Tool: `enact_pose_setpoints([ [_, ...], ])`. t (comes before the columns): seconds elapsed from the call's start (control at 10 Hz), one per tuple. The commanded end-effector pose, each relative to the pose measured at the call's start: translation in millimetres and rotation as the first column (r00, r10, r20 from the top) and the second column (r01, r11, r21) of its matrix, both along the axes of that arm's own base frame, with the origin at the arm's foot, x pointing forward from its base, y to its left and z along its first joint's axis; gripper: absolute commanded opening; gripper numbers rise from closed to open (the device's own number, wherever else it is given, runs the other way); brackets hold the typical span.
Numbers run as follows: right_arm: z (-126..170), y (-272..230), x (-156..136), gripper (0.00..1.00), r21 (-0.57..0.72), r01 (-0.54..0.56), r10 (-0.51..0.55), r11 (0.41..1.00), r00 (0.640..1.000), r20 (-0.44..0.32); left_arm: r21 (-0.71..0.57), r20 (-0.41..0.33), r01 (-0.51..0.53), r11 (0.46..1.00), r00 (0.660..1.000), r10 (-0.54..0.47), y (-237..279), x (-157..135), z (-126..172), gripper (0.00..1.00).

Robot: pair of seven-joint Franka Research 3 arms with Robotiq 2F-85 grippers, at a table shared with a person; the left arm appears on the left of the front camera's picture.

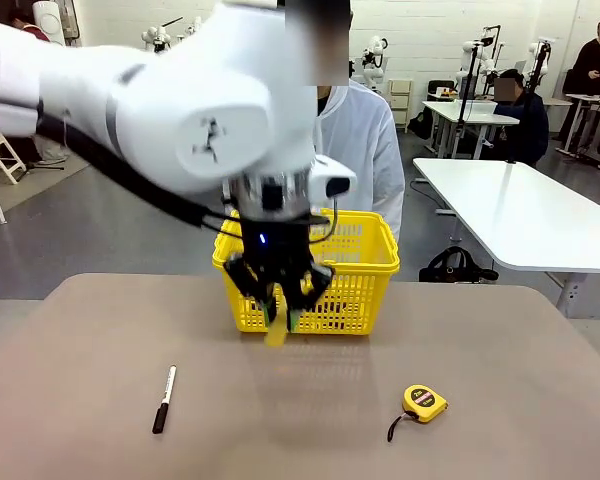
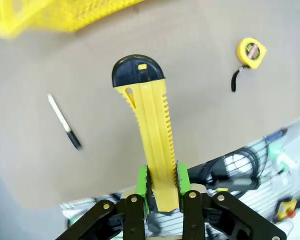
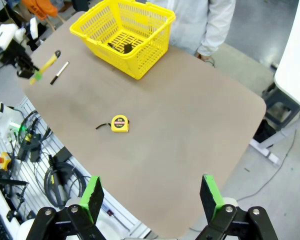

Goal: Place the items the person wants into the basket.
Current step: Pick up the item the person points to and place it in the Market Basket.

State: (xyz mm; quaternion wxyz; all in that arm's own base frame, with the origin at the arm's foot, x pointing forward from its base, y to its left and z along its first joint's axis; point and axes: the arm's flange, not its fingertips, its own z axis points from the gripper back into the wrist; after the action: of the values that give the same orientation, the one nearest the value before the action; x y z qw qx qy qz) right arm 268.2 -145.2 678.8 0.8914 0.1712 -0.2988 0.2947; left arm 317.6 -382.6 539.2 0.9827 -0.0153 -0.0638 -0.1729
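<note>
left pincer (image 2: 162,192) clenched on utility knife (image 2: 149,130), black tip (image 2: 138,71) pointing away.

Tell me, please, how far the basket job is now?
Done: a small dark object lies in the yellow lattice plastic basket. In hand: the left gripper clamps the long yellow utility knife above the table, short of the basket. Left: lowering it in.
</note>
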Motion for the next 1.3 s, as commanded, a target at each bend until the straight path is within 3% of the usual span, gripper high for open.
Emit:
enact_pose_setpoints([
  [0.0, -1, 0, 1, 1.0, 0.013, -0.018, 0.018, 1.0, 1.0, 0.004, 0.009, -0.041, 0.223, 0.975, 0.974, -0.222, 5, 63, 15, 0.0],
  [0.3, -1, 0, 1, 1.0, 0.013, -0.018, 0.018, 1.0, 1.0, 0.004, 0.094, -0.031, 0.329, 0.94, 0.944, -0.327, 7, 123, 34, 0.0],
  [0.5, -1, 0, 1, 1.0, 0.013, -0.018, 0.018, 1.0, 1.0, 0.004, 0.18, -0.035, 0.378, 0.908, 0.925, -0.378, -3, 158, 30, 0.0],
  [0.7, -1, 0, 1, 1.0, 0.013, -0.018, 0.018, 1.0, 1.0, 0.004, 0.183, -0.035, 0.403, 0.897, 0.914, -0.403, -11, 192, 23, 0.0],
  [0.9, -1, 0, 1, 1.0, 0.013, -0.018, 0.018, 1.0, 1.0, 0.004, 0.157, -0.036, 0.424, 0.892, 0.905, -0.424, -11, 198, 15, 0.0],
  [1.0, -1, 0, 1, 1.0, 0.013, -0.018, 0.018, 1.0, 1.0, 0.004, 0.163, -0.03, 0.379, 0.911, 0.925, -0.379, -5, 188, 10, 0.0],
  [1.2, -1, 0, 1, 1.0, 0.013, -0.018, 0.018, 1.0, 1.0, 0.004, 0.163, -0.03, 0.379, 0.911, 0.925, -0.379, -5, 188, 10, 0.0],
])
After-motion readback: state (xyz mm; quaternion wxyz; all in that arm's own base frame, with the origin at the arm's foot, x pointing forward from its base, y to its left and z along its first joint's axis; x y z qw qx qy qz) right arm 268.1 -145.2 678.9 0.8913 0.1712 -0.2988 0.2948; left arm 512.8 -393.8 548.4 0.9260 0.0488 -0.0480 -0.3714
